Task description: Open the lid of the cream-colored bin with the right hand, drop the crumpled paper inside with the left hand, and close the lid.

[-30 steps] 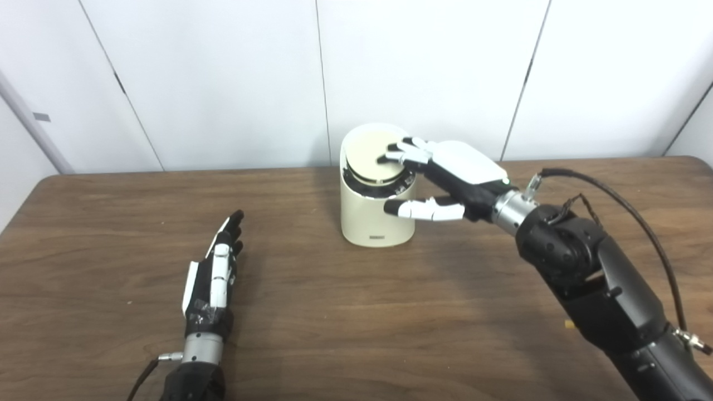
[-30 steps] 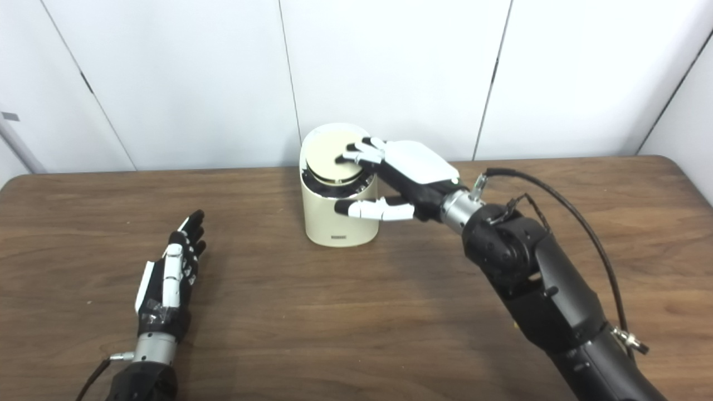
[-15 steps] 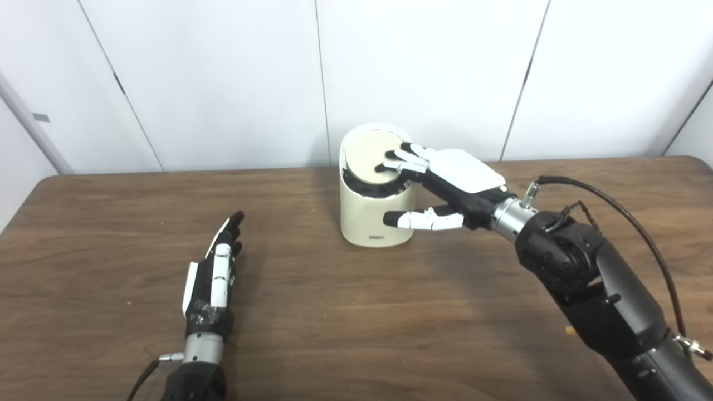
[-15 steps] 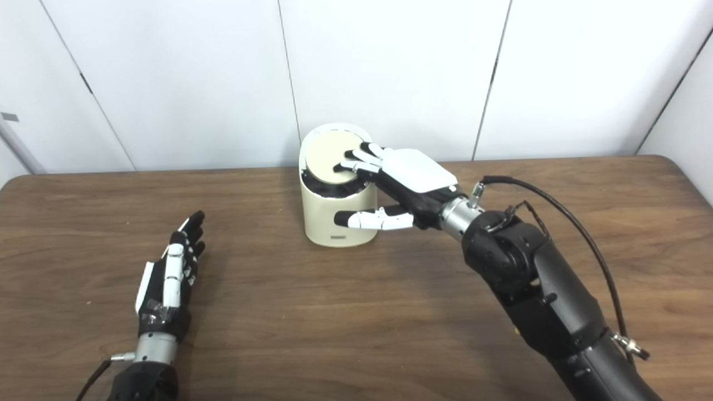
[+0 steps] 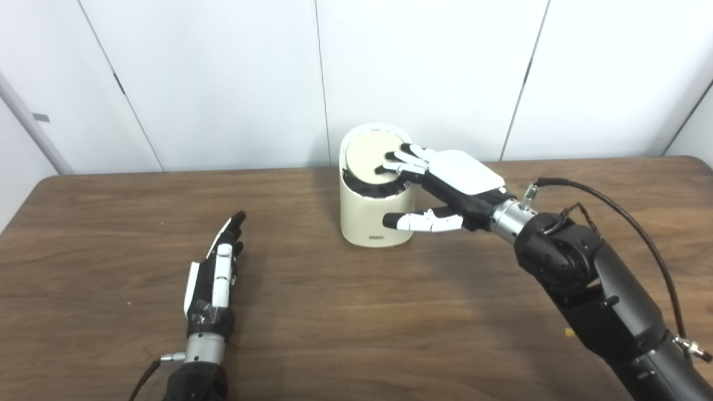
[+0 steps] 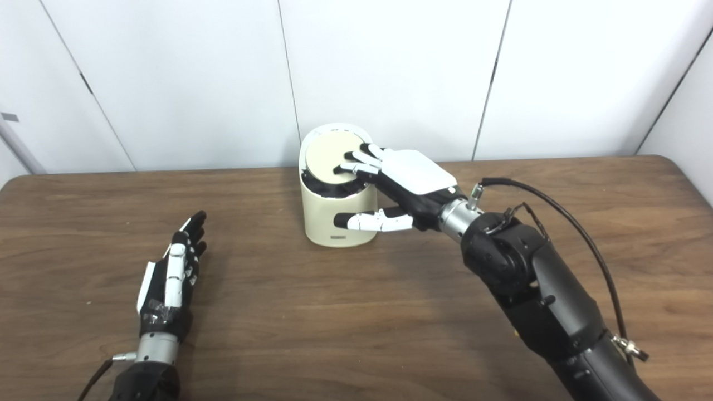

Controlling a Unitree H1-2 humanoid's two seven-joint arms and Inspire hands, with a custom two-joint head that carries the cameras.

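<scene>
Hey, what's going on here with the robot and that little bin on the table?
The robot's right hand reaches over the cream-colored bin, its fingers resting on the round lid, thumb alongside the bin's wall. A dark band shows under the lid's front edge, and the lid looks pressed down. The left hand is held open above the wooden table, holding nothing. No crumpled paper is visible.

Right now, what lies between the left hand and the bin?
Only bare wooden table between the left hand and the cream-colored bin, in both eye views.
</scene>
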